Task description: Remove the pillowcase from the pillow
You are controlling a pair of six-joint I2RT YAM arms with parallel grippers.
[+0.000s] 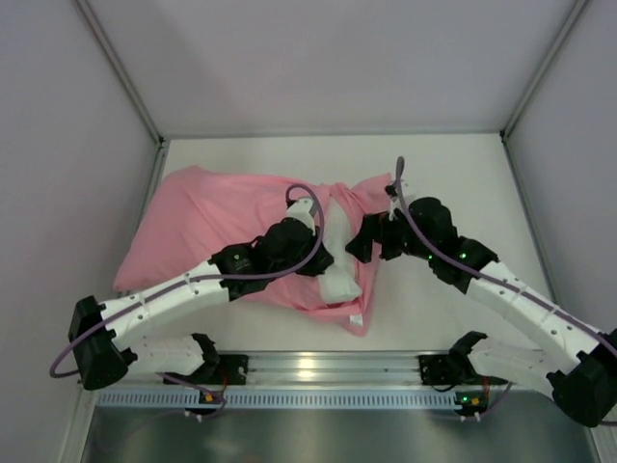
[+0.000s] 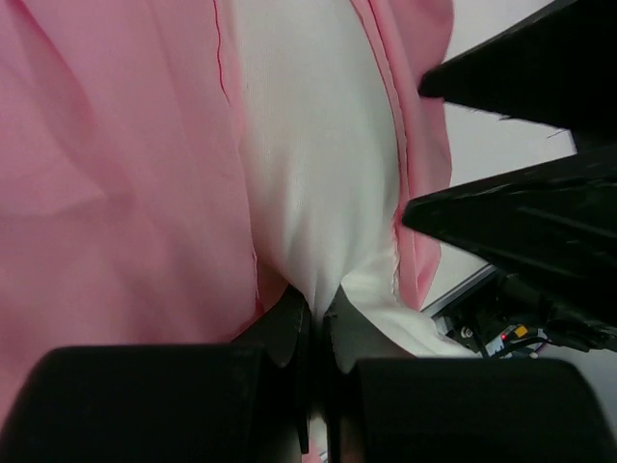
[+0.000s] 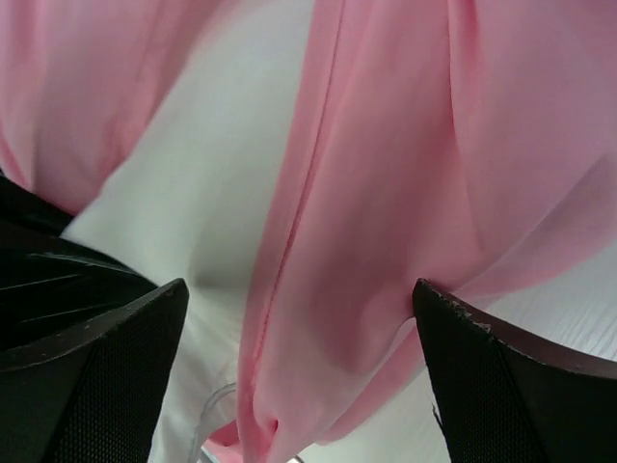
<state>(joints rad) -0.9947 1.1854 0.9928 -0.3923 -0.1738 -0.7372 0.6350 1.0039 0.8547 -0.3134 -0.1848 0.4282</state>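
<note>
The pink pillowcase point(image 1: 212, 227) lies on the left half of the table, its open end toward the middle. The white pillow point(image 1: 339, 262) bulges out of that opening. My left gripper point(image 1: 326, 258) is shut on a pinch of the pillow's white cloth point(image 2: 308, 145), and its jaws point(image 2: 316, 313) meet around the fold, with pink cover point(image 2: 116, 174) on both sides. My right gripper point(image 1: 362, 244) stands open at the opening. Its wide-apart fingers point(image 3: 299, 289) straddle the pillowcase hem point(image 3: 386, 174), beside bare pillow point(image 3: 222, 174), without pinching it.
White enclosure walls stand close on the left, back and right. A metal rail point(image 1: 308, 367) runs along the near edge between the arm bases. Bare table point(image 1: 463, 174) lies to the right of the bedding. The right gripper's black fingers point(image 2: 521, 217) fill the right of the left wrist view.
</note>
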